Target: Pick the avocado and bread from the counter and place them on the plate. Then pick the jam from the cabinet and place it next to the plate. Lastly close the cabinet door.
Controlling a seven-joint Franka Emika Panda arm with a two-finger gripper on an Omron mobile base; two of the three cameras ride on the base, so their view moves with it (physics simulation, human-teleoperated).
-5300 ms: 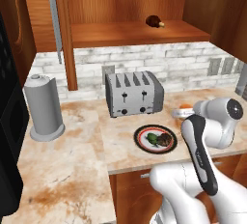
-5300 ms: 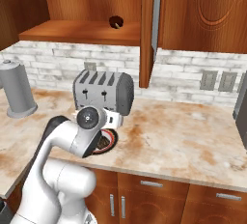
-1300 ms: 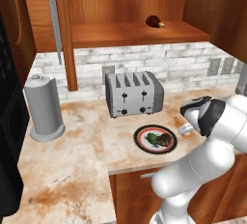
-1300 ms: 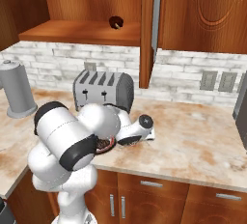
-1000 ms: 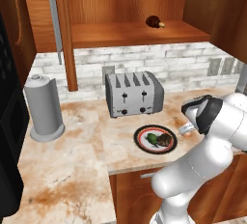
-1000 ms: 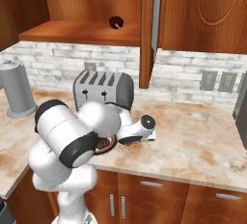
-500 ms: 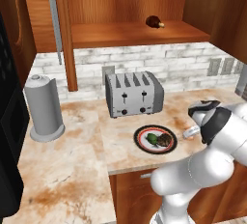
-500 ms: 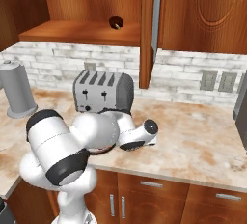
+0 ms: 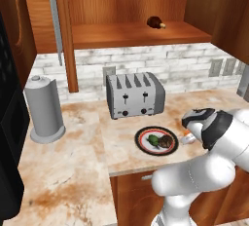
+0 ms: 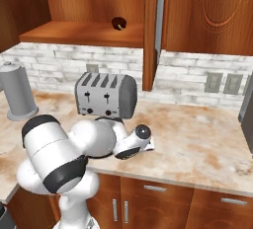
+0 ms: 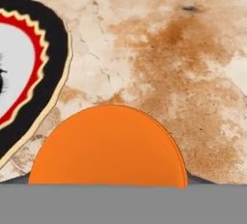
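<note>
A: Orange jam (image 11: 107, 146) sits on the counter (image 9: 78, 171) just beside the plate (image 9: 144, 137), which carries the avocado (image 9: 154, 140) and bread (image 9: 166, 142).

B: And the pincer (image 9: 187, 137)?

A: Low over the jar; its grip cannot be told.

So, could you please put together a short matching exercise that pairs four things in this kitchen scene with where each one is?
Things:
1. small glossy green avocado
2. tiny orange jam jar
3. silver four-slot toaster
4. dark brown round thing with a tan tip

Places:
A. on the open wooden wall cabinet's shelf
B. on the beige marble-look counter, right beside the black-rimmed round plate
C. against the brick backsplash, behind the plate
D. on the plate, next to the dark brown bread chunk

Pairs: 1-D, 2-B, 3-C, 4-A
</note>
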